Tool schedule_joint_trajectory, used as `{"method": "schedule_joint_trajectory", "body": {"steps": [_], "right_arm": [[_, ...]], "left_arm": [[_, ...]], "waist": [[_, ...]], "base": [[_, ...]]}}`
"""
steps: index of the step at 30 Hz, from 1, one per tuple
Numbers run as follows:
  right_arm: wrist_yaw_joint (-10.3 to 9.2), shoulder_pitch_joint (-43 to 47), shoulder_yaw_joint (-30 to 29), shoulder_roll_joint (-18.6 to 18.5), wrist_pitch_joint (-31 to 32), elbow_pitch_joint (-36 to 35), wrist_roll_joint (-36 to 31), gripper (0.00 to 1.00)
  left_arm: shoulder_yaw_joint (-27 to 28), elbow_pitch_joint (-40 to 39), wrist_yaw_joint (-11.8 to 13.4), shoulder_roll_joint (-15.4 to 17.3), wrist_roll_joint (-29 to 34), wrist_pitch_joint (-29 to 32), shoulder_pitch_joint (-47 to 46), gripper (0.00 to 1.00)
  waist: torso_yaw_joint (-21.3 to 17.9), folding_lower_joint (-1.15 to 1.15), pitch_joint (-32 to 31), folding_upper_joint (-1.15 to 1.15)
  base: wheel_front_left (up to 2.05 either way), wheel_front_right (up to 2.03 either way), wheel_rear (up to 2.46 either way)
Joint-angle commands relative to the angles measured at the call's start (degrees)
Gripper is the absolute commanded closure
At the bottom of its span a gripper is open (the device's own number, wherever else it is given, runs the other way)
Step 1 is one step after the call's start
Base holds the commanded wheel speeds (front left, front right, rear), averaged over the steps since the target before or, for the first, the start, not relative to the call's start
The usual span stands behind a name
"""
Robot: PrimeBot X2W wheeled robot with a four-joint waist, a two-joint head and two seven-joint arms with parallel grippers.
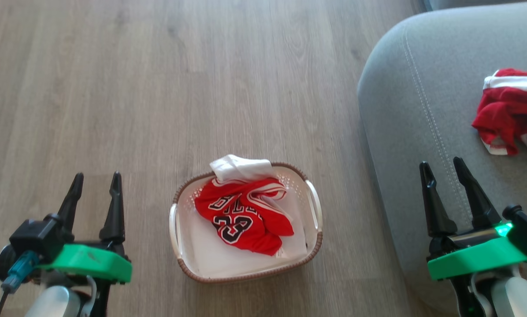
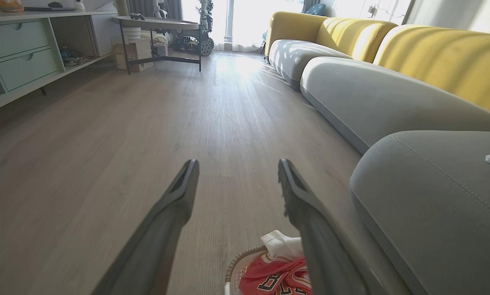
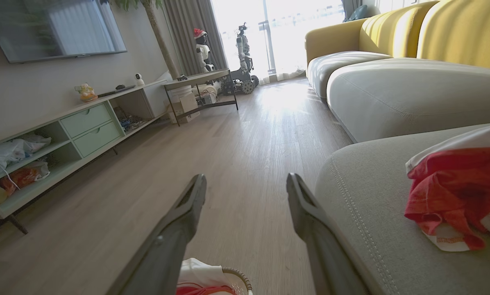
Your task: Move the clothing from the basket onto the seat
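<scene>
A cream basket (image 1: 179,237) with a brown rim stands on the wood floor, holding a crumpled red jersey (image 1: 246,215) with black-and-white lettering and a white cloth (image 1: 239,167) at its far end. The basket's rim (image 2: 239,262) and the jersey (image 2: 275,274) peek in at the bottom of the left wrist view. The grey seat (image 1: 422,88) fills the right side, with another red-and-white garment (image 1: 508,110) lying on it, also in the right wrist view (image 3: 454,192). My left gripper (image 1: 96,180) hovers open left of the basket. My right gripper (image 1: 442,167) is open over the seat's front edge.
A low cabinet (image 3: 85,127) with green drawers lines the left wall, and a dark-legged side table (image 3: 200,90) stands beyond it. More grey and yellow sofa sections (image 2: 372,82) run along the right. Open wood floor (image 1: 157,88) stretches ahead of the basket.
</scene>
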Motion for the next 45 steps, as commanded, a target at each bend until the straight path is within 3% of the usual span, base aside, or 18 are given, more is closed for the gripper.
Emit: {"method": "schedule_joint_trajectory", "body": {"steps": [1, 15, 27, 35, 45], "right_arm": [[0.41, -2.4, 1.5, -0.6, -0.7, -1.8, 0.2, 0.0], [0.41, -8.3, 1.4, 0.5, -2.4, -2.3, -0.6, 0.0], [0.41, -10.7, 0.7, 1.7, -3.3, -3.6, -1.4, 0.0], [0.41, -13.3, -1.4, 2.4, -3.6, -4.9, -1.7, 0.0], [0.41, -16.0, -4.2, 4.2, -3.8, -8.8, -2.1, 0.0]], "left_arm": [[2.5, -1.3, -0.2, 0.7, 0.6, -0.6, -3.5, 0.0], [-1.6, 2.9, -3.8, 0.3, 2.1, 1.7, -14.3, 0.0], [-6.4, 11.1, -7.6, -2.8, 2.8, 4.2, -23.5, 0.0], [-10.3, 20.2, -11.8, -6.3, 3.3, 4.9, -31.1, 0.0], [-12.3, 35.4, -14.8, -10.1, 1.7, 8.2, -40.7, 0.0]], "waist": [[-0.8, 0.0, 1.5, 0.0], [-4.4, 0.0, 12.7, 0.0], [-4.6, 0.0, 20.3, 0.0], [-5.0, 0.0, 26.4, 0.0], [-6.6, 0.0, 33.8, 0.0]], "base": [[0.0, 0.0, 0.0], [0.0, 0.0, 0.0], [0.0, 0.0, 0.0], [0.0, 0.0, 0.0], [0.0, 0.0, 0.0]]}}
